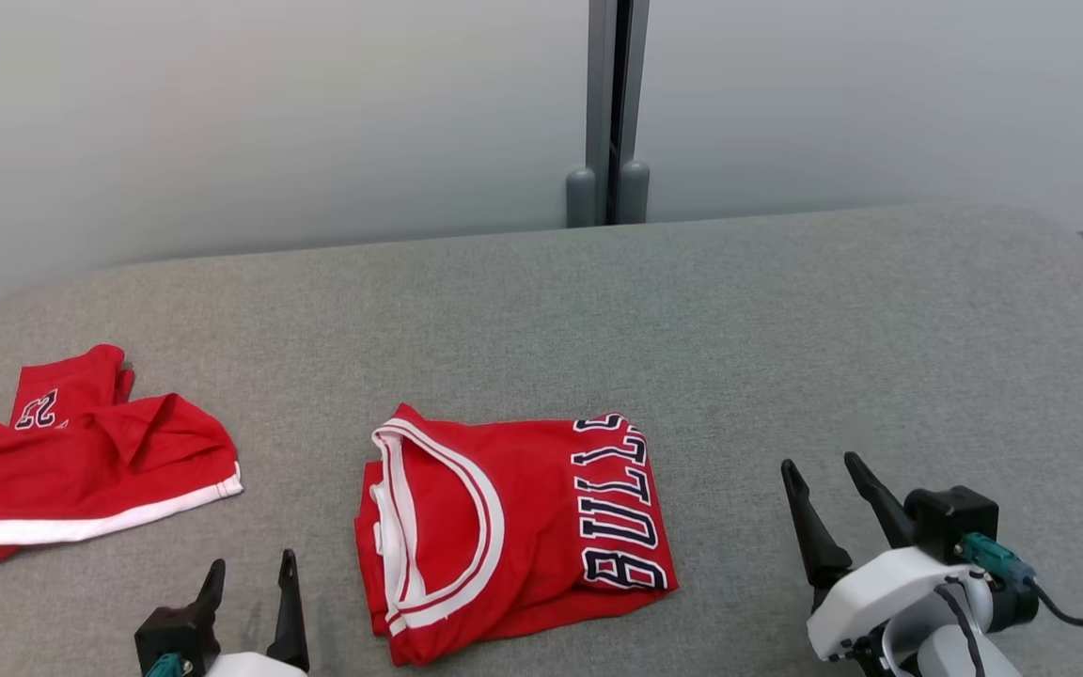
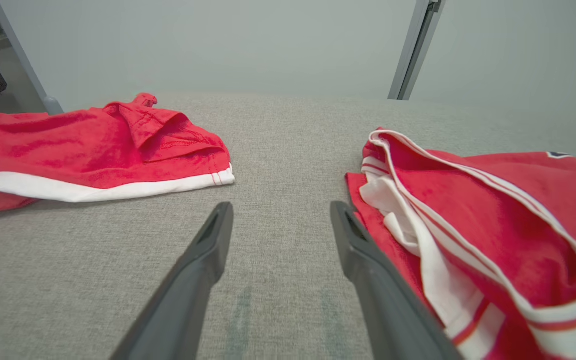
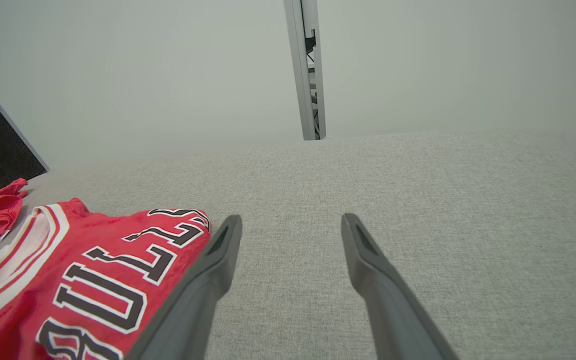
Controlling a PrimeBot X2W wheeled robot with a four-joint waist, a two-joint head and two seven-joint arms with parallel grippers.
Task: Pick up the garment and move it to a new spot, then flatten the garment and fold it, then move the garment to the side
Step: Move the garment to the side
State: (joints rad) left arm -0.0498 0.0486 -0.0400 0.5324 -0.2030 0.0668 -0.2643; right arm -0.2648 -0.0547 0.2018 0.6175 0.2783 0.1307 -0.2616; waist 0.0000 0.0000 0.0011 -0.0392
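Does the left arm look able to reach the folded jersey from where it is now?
Probably yes. The left jaws stand open right beside the jersey at its collar edge, low over the grey surface, and nothing lies between them. The other red garment lies clear on the opposite side.

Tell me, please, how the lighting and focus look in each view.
Head view: soft, even light, no glare, only a thin shadow under the jersey. Left wrist view: wide-angle bend tilts the post; faint shadows of the jaws lie on the table. Right wrist view: lettering crisp, far wall hazy.
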